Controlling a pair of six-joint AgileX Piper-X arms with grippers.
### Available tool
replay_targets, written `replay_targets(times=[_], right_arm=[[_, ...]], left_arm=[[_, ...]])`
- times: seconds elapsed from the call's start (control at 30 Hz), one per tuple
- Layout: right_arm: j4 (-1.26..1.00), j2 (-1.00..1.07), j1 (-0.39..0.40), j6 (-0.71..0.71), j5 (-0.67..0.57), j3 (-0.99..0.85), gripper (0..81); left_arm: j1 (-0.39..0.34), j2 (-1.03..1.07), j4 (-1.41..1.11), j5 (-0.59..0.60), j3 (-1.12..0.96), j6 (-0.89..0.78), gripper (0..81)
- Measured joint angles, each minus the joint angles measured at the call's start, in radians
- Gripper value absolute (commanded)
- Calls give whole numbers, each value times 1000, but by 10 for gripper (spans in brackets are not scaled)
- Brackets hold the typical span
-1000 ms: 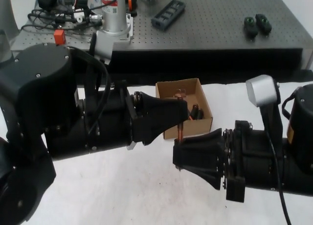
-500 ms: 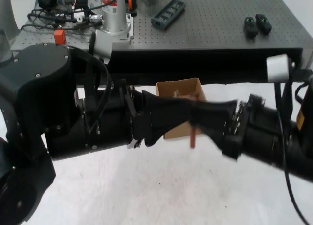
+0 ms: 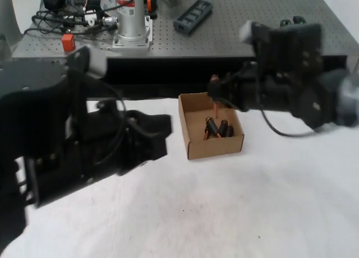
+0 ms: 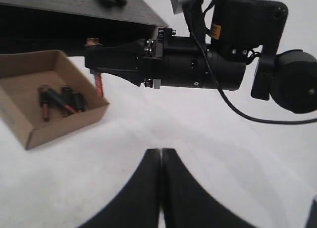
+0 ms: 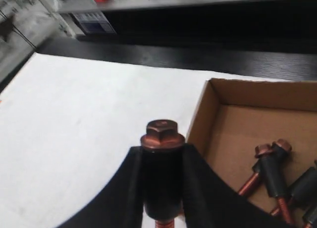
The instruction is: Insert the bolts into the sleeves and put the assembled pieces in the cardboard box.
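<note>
The right gripper pinched a black cylindrical sleeve between its fingers, with a copper-coloured hex-head bolt through it. Its long axis was upright, head up, and it hung at the rim of the open brown cardboard box, where more assembled pieces lay flat. The left wrist view showed the bolt's bare thread below the fingers, and the left gripper, its fingers pressed together and empty, over the white-covered desk.
</note>
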Motion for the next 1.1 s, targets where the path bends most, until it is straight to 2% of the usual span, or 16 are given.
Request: replay_targets(times=[0.17,0.37,0.7,0.73,0.8,0.93,1.0,1.07,1.1], right_arm=[[183,192,5,-75,66,-229,8],[309,320,16,-132,132,-393,8],[419,454,18,-154,156,-533,4],[419,468,18,-154,162,-541,13],[429,504,18,-156,166,-563,90],[470,520,18,-163,176,-574,385],[477,517,18,-161,169,-577,394],[492,506,18,-161,162,-577,321],[511,478,18,-161,116,-575,277]], left_arm=[[0,-127,79,-81,55,2,6],[0,-277,159,-191,146,-31,6],[0,-439,383,-256,219,-50,6],[0,-442,393,-256,221,-50,6],[0,-446,414,-256,220,-50,6],[0,-447,418,-256,220,-50,6],[0,-447,428,-265,220,-50,6],[0,-447,450,-287,220,-50,6],[0,-447,465,-300,220,-50,6]])
